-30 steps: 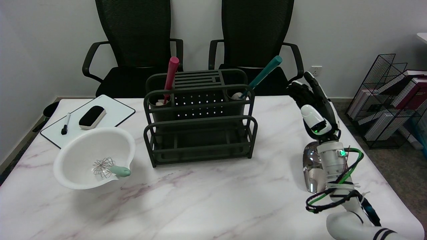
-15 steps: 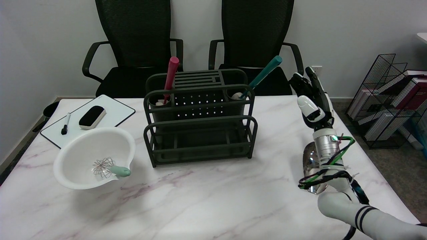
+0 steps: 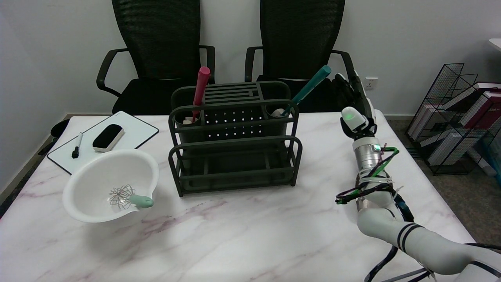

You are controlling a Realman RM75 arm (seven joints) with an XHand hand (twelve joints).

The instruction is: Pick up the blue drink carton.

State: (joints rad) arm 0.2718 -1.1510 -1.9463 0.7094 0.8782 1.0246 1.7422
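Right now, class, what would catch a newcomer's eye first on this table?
The dark green rack stands mid-table, with a red-handled utensil and a teal-handled utensil sticking up from its cups. At left, a white bowl holds a whisk; at right, the white arm moves its hand.

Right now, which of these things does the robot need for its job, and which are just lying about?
For the job: right hand. The blue carton is not in view.

Lying about: rack, bowl, whisk, whiteboard, eraser, marker.
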